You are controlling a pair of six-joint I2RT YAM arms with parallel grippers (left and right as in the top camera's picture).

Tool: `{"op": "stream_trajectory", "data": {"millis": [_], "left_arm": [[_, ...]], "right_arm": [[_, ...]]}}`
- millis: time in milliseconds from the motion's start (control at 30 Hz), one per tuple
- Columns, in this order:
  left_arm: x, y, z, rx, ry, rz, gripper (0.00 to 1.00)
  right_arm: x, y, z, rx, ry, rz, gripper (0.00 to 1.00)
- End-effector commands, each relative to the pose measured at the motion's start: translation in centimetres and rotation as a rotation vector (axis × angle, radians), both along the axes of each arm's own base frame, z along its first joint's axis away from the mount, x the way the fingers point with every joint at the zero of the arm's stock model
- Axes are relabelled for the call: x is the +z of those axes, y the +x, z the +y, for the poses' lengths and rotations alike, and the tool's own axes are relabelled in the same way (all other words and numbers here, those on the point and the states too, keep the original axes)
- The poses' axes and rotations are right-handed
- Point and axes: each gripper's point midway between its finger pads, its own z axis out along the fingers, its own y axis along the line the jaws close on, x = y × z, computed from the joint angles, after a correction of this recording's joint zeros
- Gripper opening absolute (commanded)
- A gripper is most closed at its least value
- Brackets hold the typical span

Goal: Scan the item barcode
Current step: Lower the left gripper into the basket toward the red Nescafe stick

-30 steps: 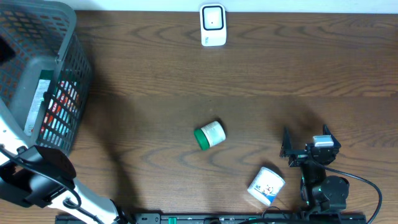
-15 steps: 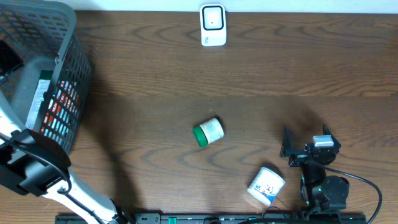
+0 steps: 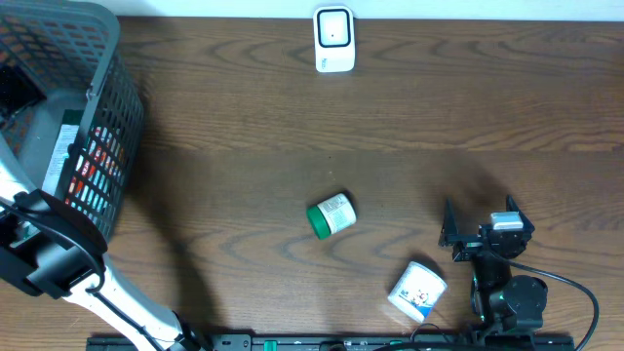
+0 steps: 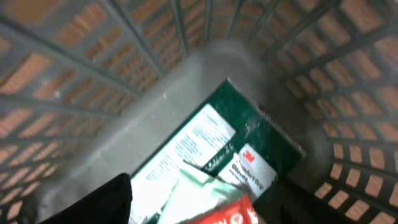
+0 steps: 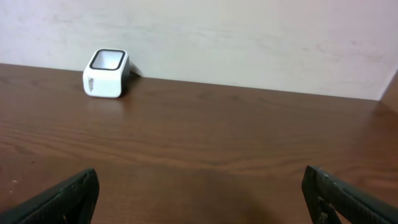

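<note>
Overhead: 1 scanner (image 3: 333, 39) stands at the far edge of the table (image 3: 390, 127) and 1 mesh basket (image 3: 127, 117) at its left corner. 2 items lie on the bare wood, well apart from the scanner: 1 green-lidded jar (image 3: 331, 214) near the centre and 1 white tub (image 3: 417, 291) near the right gripper (image 3: 478, 210). Neither is lifted, so both appear yet to be scanned. Left wrist: the left gripper (image 4: 202, 196) hangs inside the basket over at least 2 packets, 1 green packet (image 4: 249, 155) and 1 red packet (image 4: 224, 214), probably dealt with already. Its fingers stand apart, but whether they grasp anything cannot be told. Right wrist: the right gripper's 2 fingers are spread wide with nothing between them, facing the scanner.
</note>
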Motion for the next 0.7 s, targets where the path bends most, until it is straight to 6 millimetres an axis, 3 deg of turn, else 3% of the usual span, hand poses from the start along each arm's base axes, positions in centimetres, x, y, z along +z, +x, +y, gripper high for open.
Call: {"op": "stream_trajectory", "data": {"millis": [0,167,267,500,667], "left_arm": [[-0.8,-0.3,0.2,0.003,-0.008,0.023,0.73],[-2.3,-2.7,-1.5,0.002,-0.087,0.131,0.78],[-3.4,-4.0,-2.5,-0.005,-0.128,0.192,0.89],[-6.0,-6.9,-5.4,-0.216,-0.212,0.346,0.92],[-8.1,-6.8,-5.3,-0.284,-0.195,0.356,0.95]], "right_arm": [[0.0,0.0,0.0,-0.002,0.011,0.0,0.99],[0.0,0.0,0.0,-0.002,0.011,0.0,0.99],[0.0,0.0,0.0,-0.002,0.011,0.0,0.99],[0.0,0.0,0.0,-0.002,0.011,0.0,0.99],[0.0,0.0,0.0,-0.002,0.011,0.0,0.99]]}}
